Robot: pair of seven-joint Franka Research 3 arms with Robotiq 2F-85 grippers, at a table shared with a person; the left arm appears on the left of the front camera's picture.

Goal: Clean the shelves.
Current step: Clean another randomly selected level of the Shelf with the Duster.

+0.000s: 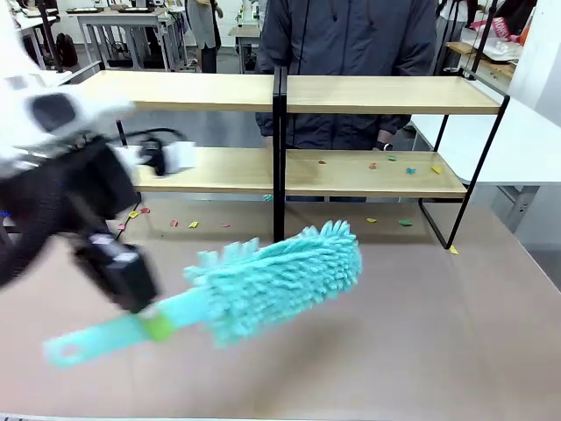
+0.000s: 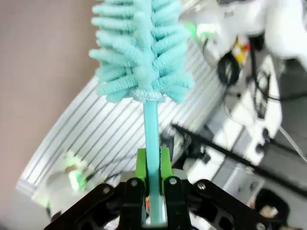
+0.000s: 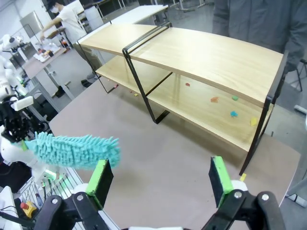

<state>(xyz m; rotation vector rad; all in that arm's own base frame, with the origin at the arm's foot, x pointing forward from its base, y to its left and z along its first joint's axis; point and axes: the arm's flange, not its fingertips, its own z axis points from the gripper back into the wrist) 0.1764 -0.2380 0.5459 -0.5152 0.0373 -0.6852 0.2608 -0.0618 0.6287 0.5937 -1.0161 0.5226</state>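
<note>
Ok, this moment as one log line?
left gripper: shut on duster | duster: over table, short of shelves | right gripper: open, empty | shelves: coloured scraps on lower board

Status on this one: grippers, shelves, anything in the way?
Left gripper shut on duster handle, short of shelves. Right gripper open, empty. Coloured scraps on lower board; person behind shelves.

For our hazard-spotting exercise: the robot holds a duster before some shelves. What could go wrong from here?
1. The left end effector pinches the duster by its thin handle alone; the big fluffy head could twist it.
2. Reaching the scraps on the lower board of the shelves, the duster might catch the centre post.
</note>
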